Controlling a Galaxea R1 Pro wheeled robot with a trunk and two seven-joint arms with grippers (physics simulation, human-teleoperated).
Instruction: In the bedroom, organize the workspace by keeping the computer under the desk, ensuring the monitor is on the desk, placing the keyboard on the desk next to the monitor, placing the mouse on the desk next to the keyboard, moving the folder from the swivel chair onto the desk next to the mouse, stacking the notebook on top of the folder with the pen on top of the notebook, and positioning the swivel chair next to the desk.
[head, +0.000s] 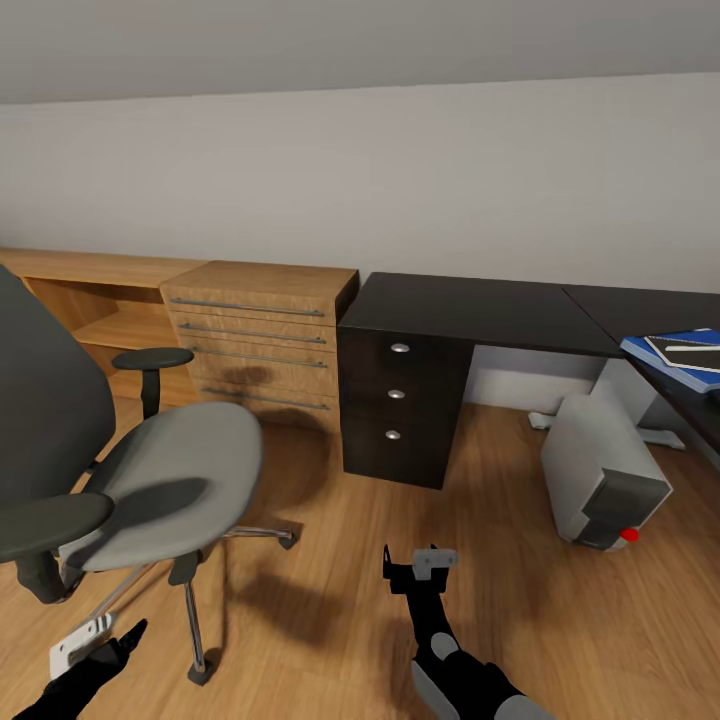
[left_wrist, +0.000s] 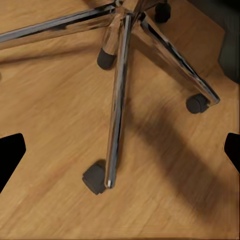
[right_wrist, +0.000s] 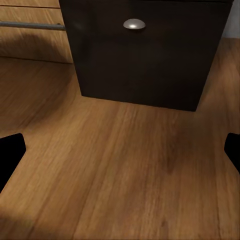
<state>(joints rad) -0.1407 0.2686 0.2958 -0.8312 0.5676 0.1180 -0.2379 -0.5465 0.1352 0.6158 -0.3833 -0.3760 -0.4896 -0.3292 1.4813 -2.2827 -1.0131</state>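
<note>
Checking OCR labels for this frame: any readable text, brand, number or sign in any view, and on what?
None readable in any view.
computer: only a plain red dot, no lettering.
folder and the dark notebook on the desk: covers show no legible text.
drawer knobs: unmarked.

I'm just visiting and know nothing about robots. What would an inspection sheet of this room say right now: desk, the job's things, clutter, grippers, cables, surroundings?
Surface: dark desk, the visible top bare except at its right end.
Job's things: swivel chair stands left of the desk, seat empty; computer on the floor under the desk; blue folder at the desk's right end with a dark flat item on it; monitor, keyboard, mouse not in view.
Clutter: nothing seen.
Grippers: left gripper and right gripper both open, empty, low over the floor.
Cables: nothing seen.
Surroundings: wooden drawer unit, open shelf, wood floor, pale wall.
</note>
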